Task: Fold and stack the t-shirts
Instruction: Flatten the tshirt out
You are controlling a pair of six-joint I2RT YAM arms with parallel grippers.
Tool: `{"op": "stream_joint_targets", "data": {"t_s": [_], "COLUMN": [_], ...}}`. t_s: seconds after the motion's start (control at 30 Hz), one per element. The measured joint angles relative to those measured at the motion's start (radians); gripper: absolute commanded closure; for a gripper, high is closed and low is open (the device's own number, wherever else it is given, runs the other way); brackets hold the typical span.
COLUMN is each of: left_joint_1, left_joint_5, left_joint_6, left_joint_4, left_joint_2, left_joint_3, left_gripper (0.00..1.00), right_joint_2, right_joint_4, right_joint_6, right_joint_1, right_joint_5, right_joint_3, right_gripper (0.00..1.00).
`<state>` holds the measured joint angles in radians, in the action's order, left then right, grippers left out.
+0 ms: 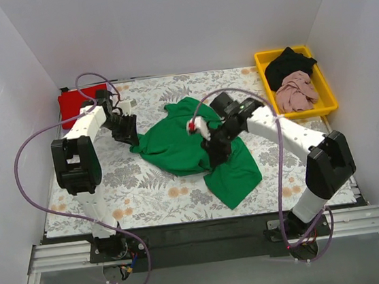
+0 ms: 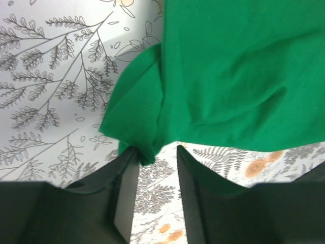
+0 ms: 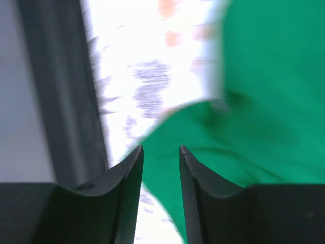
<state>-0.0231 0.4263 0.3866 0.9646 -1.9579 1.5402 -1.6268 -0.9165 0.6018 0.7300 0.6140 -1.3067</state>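
Lying rumpled in the middle of the desk (image 1: 200,231), the green t-shirt (image 1: 176,147) is spread unevenly over the floral-print cloth (image 1: 147,188), with one lobe trailing toward the near right and a folded-over flap, perhaps a sleeve, at its left edge. It looks light and limp. It should drape and bunch rather than keep a shape, and drag on the cloth beneath if pulled flat. A pinch on a single layer at a hem, shoulder seam or sleeve edge would probably serve best, because a grab in the middle would likely gather several layers.

The left end effector (image 1: 126,130) sits at that left flap. In the left wrist view its fingers stand narrowly apart, and the tip of the flap (image 2: 134,127) reaches into their mouth without being clamped. The right end effector (image 1: 216,156) is over the right half of the shirt. Its wrist view is blurred, but the fingers show a narrow gap with nothing between them and green cloth below.

Farther out, a red t-shirt (image 1: 74,100) lies at the far left corner behind the left arm. A black t-shirt (image 1: 289,64) and a pink t-shirt (image 1: 297,94) are heaped in the yellow tray (image 1: 331,95) at the far right. I judge the folding of the green shirt barely begun.
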Motion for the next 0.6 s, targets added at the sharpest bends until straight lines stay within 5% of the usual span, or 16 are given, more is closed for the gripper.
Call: {"op": "stream_joint_targets", "data": {"t_s": [0.2, 0.6], "left_joint_1": [-0.002, -0.001], "left_joint_5": [0.032, 0.053], "left_joint_6": [0.041, 0.084], "left_joint_4": [0.003, -0.003], "left_joint_2": [0.000, 0.000], "left_joint_3": [0.000, 0.000], "left_gripper": [0.55, 0.53], "right_joint_2": [-0.080, -0.420], "right_joint_4": [0.052, 0.146], "right_joint_6": [-0.057, -0.170], "right_joint_1": [-0.276, -0.326], "right_joint_5": [-0.150, -0.436], "right_joint_3": [-0.208, -0.344], "right_gripper": [0.59, 0.48]}}
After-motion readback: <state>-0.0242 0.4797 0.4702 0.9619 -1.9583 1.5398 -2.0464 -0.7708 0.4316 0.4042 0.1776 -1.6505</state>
